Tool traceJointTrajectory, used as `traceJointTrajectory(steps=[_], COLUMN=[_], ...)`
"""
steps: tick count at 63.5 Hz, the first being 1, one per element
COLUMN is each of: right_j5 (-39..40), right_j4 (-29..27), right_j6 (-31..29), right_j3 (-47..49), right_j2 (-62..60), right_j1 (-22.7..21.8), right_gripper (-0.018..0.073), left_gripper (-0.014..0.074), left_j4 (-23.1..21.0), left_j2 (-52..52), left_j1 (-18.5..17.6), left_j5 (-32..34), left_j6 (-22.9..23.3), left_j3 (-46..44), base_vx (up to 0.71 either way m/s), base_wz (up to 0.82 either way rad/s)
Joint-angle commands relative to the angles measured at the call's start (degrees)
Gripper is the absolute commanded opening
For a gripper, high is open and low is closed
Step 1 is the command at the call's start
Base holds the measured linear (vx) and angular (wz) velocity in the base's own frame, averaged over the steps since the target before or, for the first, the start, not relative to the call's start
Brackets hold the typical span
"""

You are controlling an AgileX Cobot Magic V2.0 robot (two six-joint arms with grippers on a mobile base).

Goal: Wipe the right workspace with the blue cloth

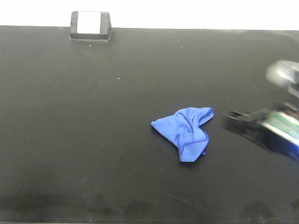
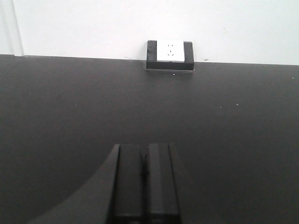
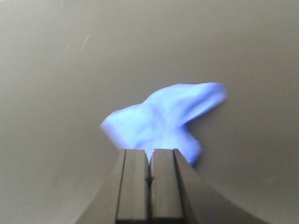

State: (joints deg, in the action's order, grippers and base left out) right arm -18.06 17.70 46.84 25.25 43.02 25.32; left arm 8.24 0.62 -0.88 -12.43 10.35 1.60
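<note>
On the bench (image 1: 70, 116), right of centre, we have the cloth (image 1: 187, 132) lying crumpled, one flap folded over, nothing touching it. Our right gripper (image 1: 233, 120) comes in from the right edge, blurred, near the cloth but apart from it.

Risks as we judge them: the right jaws are together, so if we descend like this we only push the cloth and bunch it further instead of gripping. They need to part first. The cloth is soft and loosely folded, so a pinch on the raised flap alone could lift one layer and leave the rest trailing, giving a poor wipe. The right wrist view is smeared, so aim is uncertain.

In the right wrist view the cloth (image 3: 163, 119) sits just ahead of the closed right gripper (image 3: 149, 179), spreading slightly to both sides and more to the right; its near edge is hidden behind the fingers (image 3: 133, 186).

Our left gripper (image 2: 145, 179) has its jaws together too, over bare bench, facing the socket (image 2: 170, 51) at the back wall. No cloth in that view.
</note>
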Motion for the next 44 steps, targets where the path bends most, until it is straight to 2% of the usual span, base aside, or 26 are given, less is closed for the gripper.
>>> traceJointTrajectory(steps=[1, 9, 13, 19, 29, 32, 35, 44], right_j5=[14.2, 18.1, 17.6, 17.0, 17.0, 16.7, 12.3, 8.5], right_j4=[-0.9, -4.3, -5.5, -6.8, -10.5, -12.2, -13.8, -13.9], right_j6=[-6.9, -19.8, -26.4, -32.7, -36.0, -36.0, -36.0, -36.4], right_j3=[-4.4, -11.8, -14.9, -19.7, -26.6, -28.4, -28.0, -28.1], right_j2=[-7.1, -17.4, -22.2, -29.4, -40.9, -43.8, -44.4, -44.0], right_j1=[-7.2, -17.5, -21.2, -25.3, -29.3, -29.4, -29.4, -28.5], right_gripper=[-0.001, -0.0008, -0.0008, -0.0006, -0.0004, -0.0003, -0.0003, -0.0001], left_gripper=[-0.0006, -0.0006, -0.0006, -0.0006, -0.0006, -0.0006, -0.0006, -0.0006], left_j4=[0.1, 0.1, 0.1, 0.1, 0.1, 0.1, 0.1, 0.1], left_j2=[1.0, 1.0, 1.0, 1.0, 1.0, 1.0, 1.0, 0.8], left_j1=[0.3, 0.3, 0.3, 0.3, 0.3, 0.3, 0.3, 0.3], left_j5=[4.7, 4.7, 4.7, 4.7, 4.7, 4.7, 4.7, 4.7], left_j6=[0.5, 0.5, 0.5, 0.5, 0.5, 0.5, 0.5, 0.5], left_j3=[1.7, 1.7, 1.7, 1.7, 1.7, 1.7, 1.7, 1.7], base_vx=[0.0, 0.0, 0.0, 0.0, 0.0, 0.0, 0.0, 0.0], base_wz=[0.0, 0.0, 0.0, 0.0, 0.0, 0.0, 0.0, 0.0])
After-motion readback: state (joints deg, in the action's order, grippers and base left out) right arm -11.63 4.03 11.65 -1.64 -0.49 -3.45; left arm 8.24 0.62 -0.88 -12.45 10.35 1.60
